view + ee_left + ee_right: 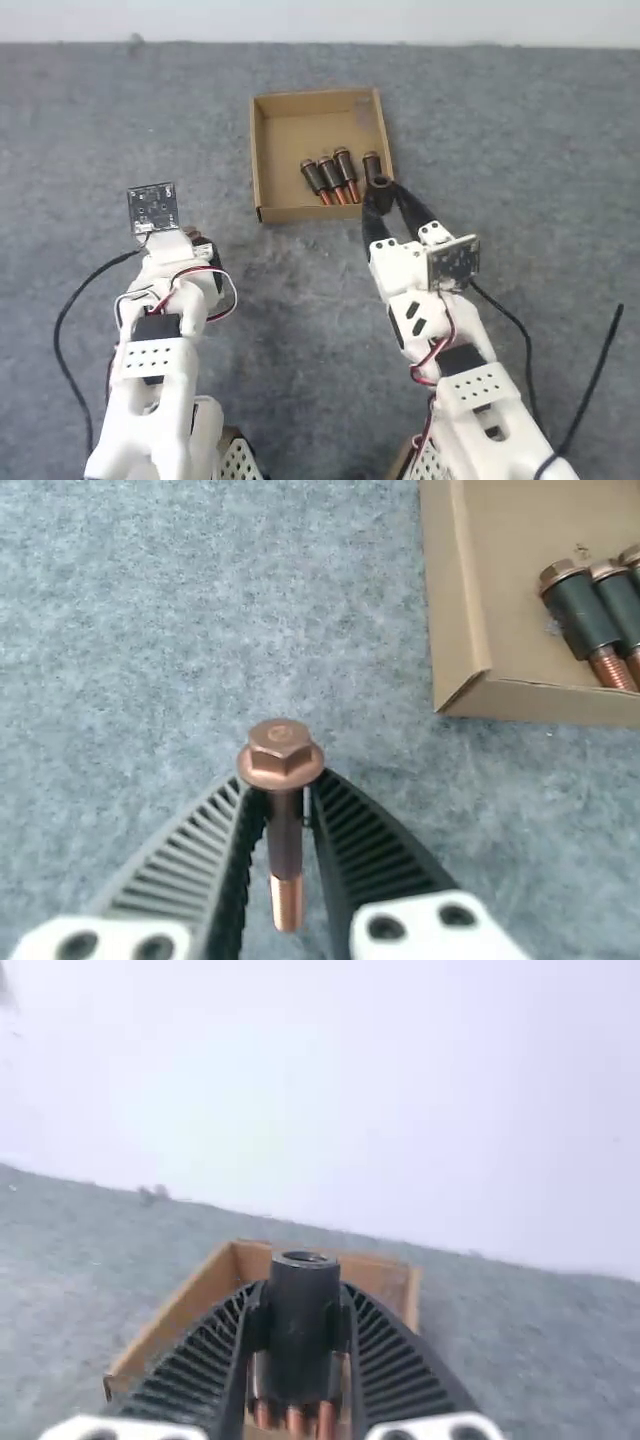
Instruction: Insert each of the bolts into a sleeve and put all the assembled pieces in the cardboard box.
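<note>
Inside cardboard box: assembled pieces; left tool pinches bolt, right tool pinches sleeve.

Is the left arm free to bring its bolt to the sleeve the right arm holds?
Probably yes. The sleeve in the right gripper has its end uncovered; only the box front wall lies between it and the bolt.

The bolt is copper, the sleeve black, the box tan, the carpet mottled grey; the arms are white, the fingers ribbed black.
</note>
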You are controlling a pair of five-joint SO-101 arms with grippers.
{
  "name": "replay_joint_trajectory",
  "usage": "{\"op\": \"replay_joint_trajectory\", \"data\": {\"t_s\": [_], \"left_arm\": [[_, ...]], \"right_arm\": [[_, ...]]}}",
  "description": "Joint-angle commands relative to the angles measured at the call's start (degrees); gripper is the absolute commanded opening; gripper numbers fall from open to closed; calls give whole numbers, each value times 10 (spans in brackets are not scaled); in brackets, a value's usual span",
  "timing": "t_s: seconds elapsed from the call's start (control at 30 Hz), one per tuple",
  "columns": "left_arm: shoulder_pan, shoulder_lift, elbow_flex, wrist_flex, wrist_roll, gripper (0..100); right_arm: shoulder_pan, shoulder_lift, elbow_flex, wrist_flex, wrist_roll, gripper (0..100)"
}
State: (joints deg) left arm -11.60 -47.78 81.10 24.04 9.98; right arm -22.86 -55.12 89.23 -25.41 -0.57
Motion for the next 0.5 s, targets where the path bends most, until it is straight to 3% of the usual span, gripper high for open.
{"op": "replay_joint_trajectory", "data": {"t_s": [0.0, 0.2, 0.47], "left_arm": [[-4, -25, -4, -16, 3, 12], [-4, -25, -4, -16, 3, 12], [-4, -25, -4, -16, 3, 12]], "right_arm": [[-29, -16, -7, -29, -9, 9], [-41, -15, -29, -28, -110, 9], [-51, 75, -76, -54, -114, 8]]}}
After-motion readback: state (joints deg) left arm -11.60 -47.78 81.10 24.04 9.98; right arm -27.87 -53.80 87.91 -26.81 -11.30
